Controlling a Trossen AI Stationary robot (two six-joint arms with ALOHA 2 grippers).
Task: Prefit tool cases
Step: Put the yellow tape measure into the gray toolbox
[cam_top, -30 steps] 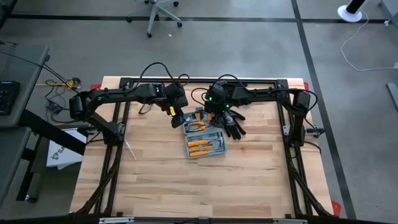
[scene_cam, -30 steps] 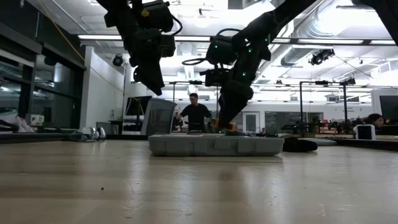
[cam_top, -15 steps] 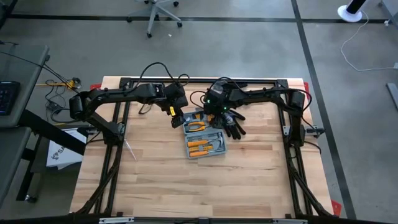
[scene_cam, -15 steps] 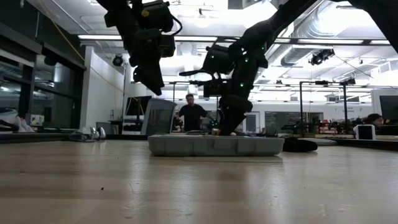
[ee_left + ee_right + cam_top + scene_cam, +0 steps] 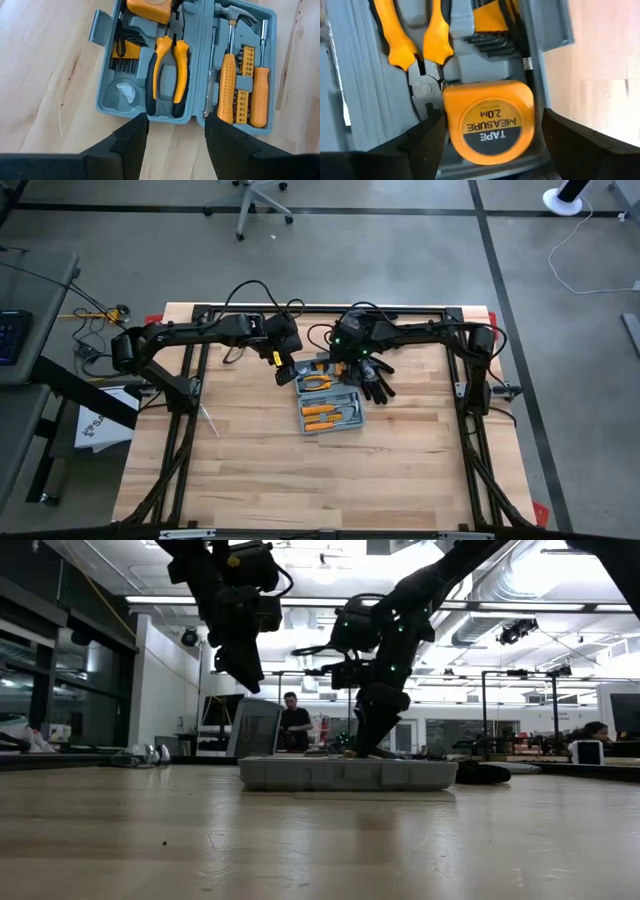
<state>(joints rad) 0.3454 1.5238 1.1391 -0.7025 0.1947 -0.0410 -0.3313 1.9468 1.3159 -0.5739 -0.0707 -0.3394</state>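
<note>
The grey-blue tool case [image 5: 328, 402] lies open and flat on the wooden table, both halves up. It holds orange-handled pliers [image 5: 167, 70], a hammer [image 5: 227, 75] and a screwdriver [image 5: 260, 85]. A yellow tape measure [image 5: 490, 122] rests in a recess at the case's far end. My right gripper [image 5: 492, 115] is open and points steeply down over that end, with one finger on either side of the tape measure. My left gripper [image 5: 175, 132] hangs open, well above the table, just off the case's left edge [image 5: 150, 117], with nothing between its fingers.
Black-and-grey work gloves [image 5: 377, 387] lie on the table right beside the case, to its right. Bare wood spreads toward the near edge [image 5: 320, 480]. The arm frames stand along both sides. A person [image 5: 293, 725] stands in the room beyond the table.
My right gripper has shifted slightly and opened wider; neither my left gripper nor the case has visibly shifted. The person beyond the table has stepped a little to the left in the low view.
</note>
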